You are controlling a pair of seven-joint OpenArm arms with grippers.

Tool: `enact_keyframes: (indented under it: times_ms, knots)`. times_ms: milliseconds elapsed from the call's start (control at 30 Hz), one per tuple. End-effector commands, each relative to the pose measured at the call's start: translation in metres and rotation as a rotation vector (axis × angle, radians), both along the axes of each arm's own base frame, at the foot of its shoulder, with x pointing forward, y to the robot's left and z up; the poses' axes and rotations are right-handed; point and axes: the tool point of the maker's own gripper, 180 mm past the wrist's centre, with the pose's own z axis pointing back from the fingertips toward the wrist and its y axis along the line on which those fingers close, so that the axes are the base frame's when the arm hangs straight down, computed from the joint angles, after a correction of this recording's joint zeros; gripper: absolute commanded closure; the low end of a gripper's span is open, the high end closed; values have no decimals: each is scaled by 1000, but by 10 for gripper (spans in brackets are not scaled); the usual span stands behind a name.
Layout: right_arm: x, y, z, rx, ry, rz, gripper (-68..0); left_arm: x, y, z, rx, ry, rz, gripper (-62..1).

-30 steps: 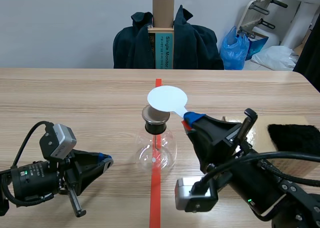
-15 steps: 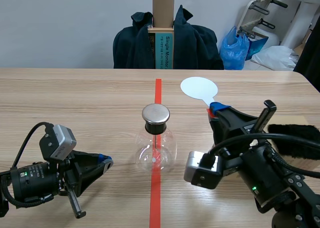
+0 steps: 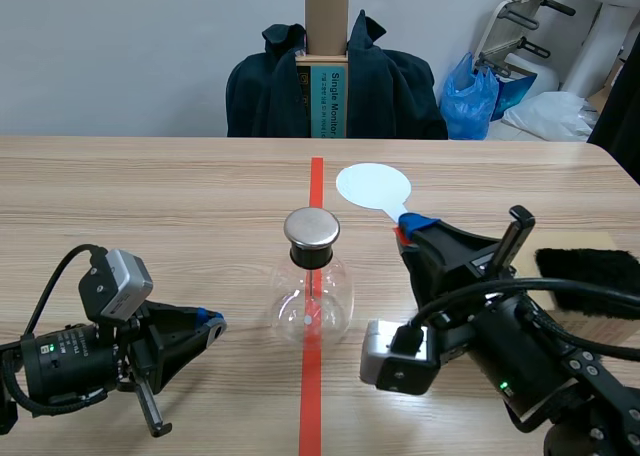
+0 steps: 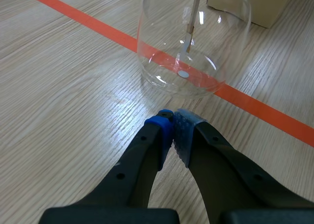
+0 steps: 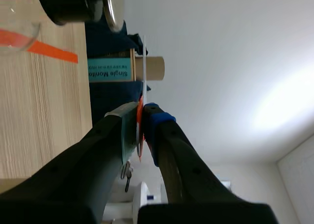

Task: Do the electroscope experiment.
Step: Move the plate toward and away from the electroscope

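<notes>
Electroscope flask (image 3: 313, 301) stands upright mid-counter on the orange tape line (image 3: 310, 396), clear glass with a metal cap (image 3: 312, 228) on top and a thin rod (image 4: 190, 32) hanging inside. The white disc paddle (image 3: 373, 187) is in the air just beyond and to the right of the cap, apart from it, not touching. The right claw (image 3: 405, 232) is clamped on the paddle's reddish handle; in the right wrist view the disc shows edge-on between the pads, with the cap off to one side. The left claw (image 4: 172, 123) has its fingers together on nothing, low over the counter (image 3: 150, 206), with the flask just ahead of it. A black fur pad (image 3: 590, 276) lies on a tan block at the right, well apart from the flask. Judged step: bringing the disc to the cap. To do it well, carry the disc sideways over the cap, keep it roughly level, then lower slowly so the flat face meets or nearly meets the cap top. Keep the grip on the handle only, not on the disc face, so any charge likely stays on. Don't let the claw body bump the glass, since the flask looks light and could tip. The left claw is best kept clear of the cap. Whether the leaves inside react can't be told from here.
</notes>
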Motion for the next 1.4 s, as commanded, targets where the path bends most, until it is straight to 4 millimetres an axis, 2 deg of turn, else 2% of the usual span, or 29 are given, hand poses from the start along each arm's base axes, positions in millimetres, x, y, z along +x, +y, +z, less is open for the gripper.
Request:
enact_keyframes:
  times_ms: [0,233,500,1100,1367]
  knots:
    - [3,0,10,-7,-45,28,-8,7,-3,12,-31,-33,6,-27]
    - [-13,18,10,-17,-52,160,-8,7,-3,12,-31,-33,6,-27]
    - [-19,25,10,-21,-55,213,-8,7,-3,12,-31,-33,6,-27]
    - [-19,25,10,-21,-55,210,-8,9,-5,12,-30,-46,20,-27]
    - [-3,8,10,-12,-49,82,-8,9,-5,12,-30,-46,20,-27]
